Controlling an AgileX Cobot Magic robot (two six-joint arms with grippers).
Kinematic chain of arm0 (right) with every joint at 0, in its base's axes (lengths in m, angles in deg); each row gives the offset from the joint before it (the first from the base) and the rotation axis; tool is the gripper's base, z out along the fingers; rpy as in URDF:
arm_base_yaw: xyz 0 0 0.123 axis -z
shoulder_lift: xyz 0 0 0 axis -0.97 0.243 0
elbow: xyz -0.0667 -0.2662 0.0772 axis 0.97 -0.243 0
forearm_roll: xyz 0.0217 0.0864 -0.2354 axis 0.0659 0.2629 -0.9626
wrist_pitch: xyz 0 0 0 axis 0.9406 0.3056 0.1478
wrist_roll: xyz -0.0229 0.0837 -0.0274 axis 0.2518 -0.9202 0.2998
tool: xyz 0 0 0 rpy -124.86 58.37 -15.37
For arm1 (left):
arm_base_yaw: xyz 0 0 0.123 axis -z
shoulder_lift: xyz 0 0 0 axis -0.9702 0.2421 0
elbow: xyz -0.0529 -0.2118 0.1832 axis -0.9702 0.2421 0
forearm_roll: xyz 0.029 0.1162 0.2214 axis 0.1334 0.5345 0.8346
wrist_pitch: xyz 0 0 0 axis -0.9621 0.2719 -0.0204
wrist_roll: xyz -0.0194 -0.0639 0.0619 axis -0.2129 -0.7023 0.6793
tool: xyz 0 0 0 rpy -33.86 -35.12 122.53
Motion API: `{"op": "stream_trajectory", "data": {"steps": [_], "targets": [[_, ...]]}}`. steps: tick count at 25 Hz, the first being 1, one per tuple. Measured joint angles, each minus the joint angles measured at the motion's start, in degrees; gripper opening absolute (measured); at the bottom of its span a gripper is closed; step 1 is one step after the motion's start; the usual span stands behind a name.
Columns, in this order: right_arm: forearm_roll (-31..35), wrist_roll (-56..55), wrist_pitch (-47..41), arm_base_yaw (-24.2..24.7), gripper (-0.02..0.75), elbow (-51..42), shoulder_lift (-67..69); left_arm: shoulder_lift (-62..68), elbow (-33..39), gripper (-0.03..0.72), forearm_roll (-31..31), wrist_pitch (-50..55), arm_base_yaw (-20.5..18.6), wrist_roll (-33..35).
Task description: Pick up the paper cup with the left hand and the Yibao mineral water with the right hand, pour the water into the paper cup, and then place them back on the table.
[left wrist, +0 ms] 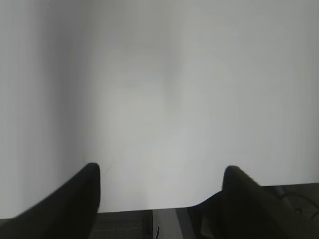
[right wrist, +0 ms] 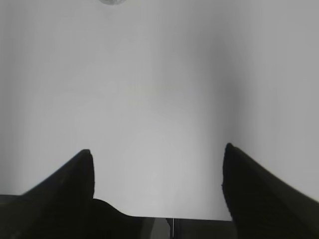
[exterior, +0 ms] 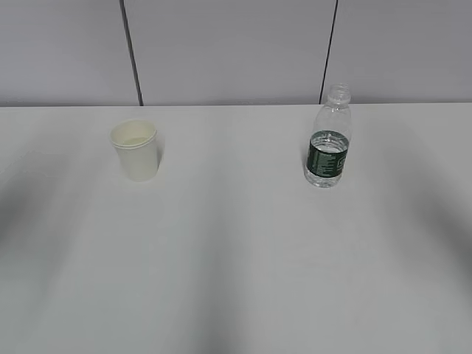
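Note:
The cream-white paper cup (exterior: 135, 150) stands upright on the white table (exterior: 236, 258) at the back left. The clear Yibao mineral water bottle (exterior: 328, 138), green label and no cap, stands upright at the back right. Neither arm shows in the exterior view. In the left wrist view my left gripper (left wrist: 160, 172) is open and empty over the table's near edge. In the right wrist view my right gripper (right wrist: 158, 152) is open and empty, with the bottle's base (right wrist: 111, 1) just showing at the top edge, far ahead.
A grey panelled wall (exterior: 236, 51) runs behind the table. The table's near edge (left wrist: 144, 209) and the dark floor below it show between the left gripper's fingers.

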Motion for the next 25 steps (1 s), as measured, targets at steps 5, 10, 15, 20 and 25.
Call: {"op": "stream_trajectory", "data": {"steps": [5, 10, 15, 20, 25], "targets": [[0.0, -0.13, 0.0, 0.0, 0.587, -6.37, -6.09, -9.87, 7.32, 0.465, 0.0, 0.1, 0.0, 0.05], [0.0, -0.13, 0.0, 0.0, 0.586, -12.6, -14.8, -20.84, 13.34, 0.465, 0.0, 0.34, 0.0, 0.05], [0.0, -0.02, 0.0, 0.0, 0.586, -18.41, -24.08, -32.19, 19.3, 0.465, 0.0, 0.67, 0.0, 0.05], [0.0, 1.67, -0.07, 0.0, 0.586, -24.22, -33.49, -45.23, 24.01, 0.465, 0.0, 1.17, 0.0, 0.05], [-0.64, 2.08, -0.35, 0.0, 0.586, -29.0, -42.87, -58.84, 25.36, 0.465, 0.0, 1.86, 0.0, 0.05]]}}
